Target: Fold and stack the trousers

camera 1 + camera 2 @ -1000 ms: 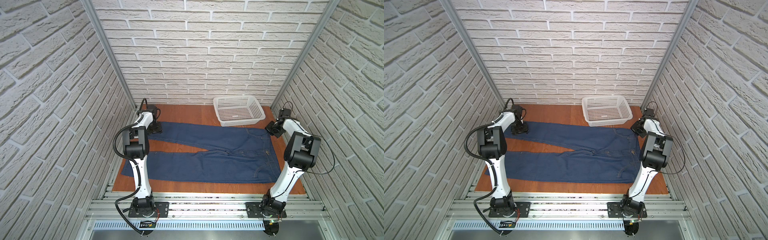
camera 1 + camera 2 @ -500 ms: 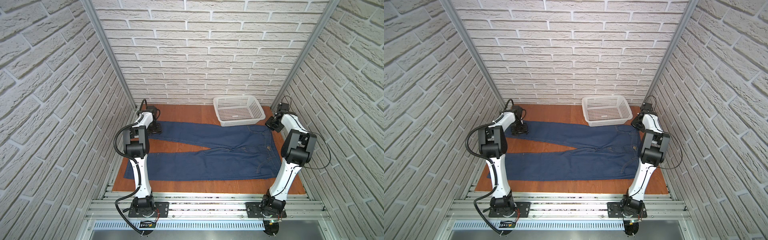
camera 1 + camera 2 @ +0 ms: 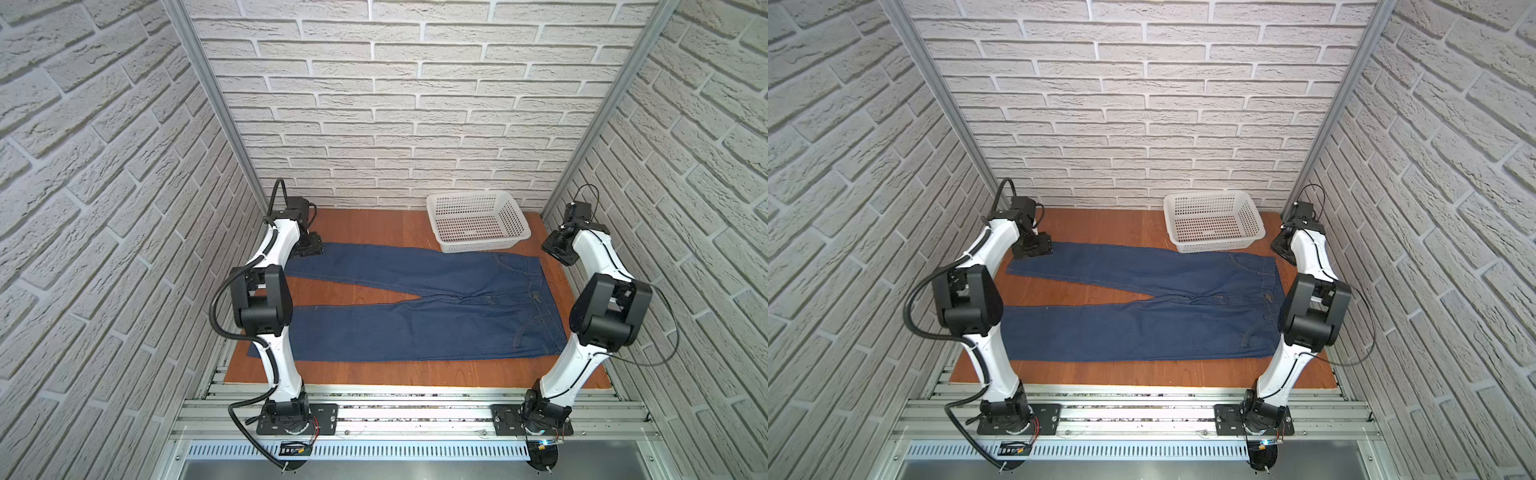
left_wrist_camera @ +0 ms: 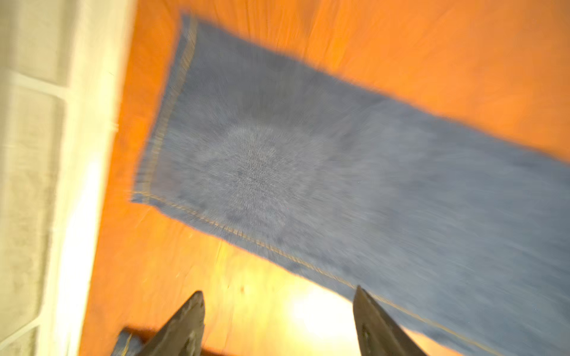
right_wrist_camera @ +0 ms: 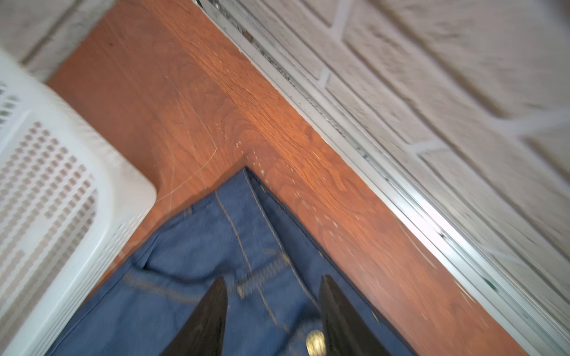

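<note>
Left wrist view blurred. Near hem of dark navy-blue denim trousers [image 3: 415, 328] partly behind left arm [image 3: 266, 299]. Left fingers [image 4: 185, 323], right fingers [image 5: 209, 317] spread, empty. White perforated plastic basket [image 3: 478, 246] far right, just beside trousers.

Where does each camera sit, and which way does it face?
Top views: high in front, looking down on trousers, basket and table; left arm and right arm show.
Left wrist: on left arm, facing down at a leg hem; left gripper, open, shows.
Right wrist: on right arm, facing down at the waistband corner; right gripper, open, shows.
Shared: top views nearly match; right wrist also shows the basket.
</note>
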Controlling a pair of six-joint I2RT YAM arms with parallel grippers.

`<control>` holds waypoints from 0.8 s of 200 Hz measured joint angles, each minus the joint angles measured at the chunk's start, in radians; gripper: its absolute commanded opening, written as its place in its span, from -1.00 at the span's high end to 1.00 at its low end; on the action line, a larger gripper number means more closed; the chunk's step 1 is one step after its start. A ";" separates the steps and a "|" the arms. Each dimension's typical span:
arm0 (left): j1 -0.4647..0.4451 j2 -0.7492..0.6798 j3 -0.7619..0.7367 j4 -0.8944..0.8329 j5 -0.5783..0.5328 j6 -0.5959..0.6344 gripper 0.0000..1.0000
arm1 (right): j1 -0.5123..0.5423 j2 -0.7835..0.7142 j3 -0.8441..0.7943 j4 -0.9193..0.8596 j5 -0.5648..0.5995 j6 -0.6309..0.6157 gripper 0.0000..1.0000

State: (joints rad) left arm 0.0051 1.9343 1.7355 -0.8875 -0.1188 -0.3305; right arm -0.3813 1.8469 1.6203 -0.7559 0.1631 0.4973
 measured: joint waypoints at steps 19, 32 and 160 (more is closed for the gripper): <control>-0.020 -0.107 -0.055 0.005 0.001 -0.009 -0.51 | 0.000 -0.091 -0.078 0.011 0.001 0.003 0.04; -0.031 -0.158 -0.105 0.009 0.006 -0.016 -0.51 | -0.003 -0.105 -0.116 0.017 -0.003 0.003 0.09; -0.063 -0.264 -0.383 0.069 0.037 -0.067 -0.50 | -0.028 0.095 -0.193 0.090 -0.153 -0.011 0.18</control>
State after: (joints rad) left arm -0.0582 1.6703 1.3525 -0.8181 -0.0822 -0.3973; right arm -0.4091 1.9423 1.4269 -0.6655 0.0105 0.4866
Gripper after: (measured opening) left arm 0.752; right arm 0.449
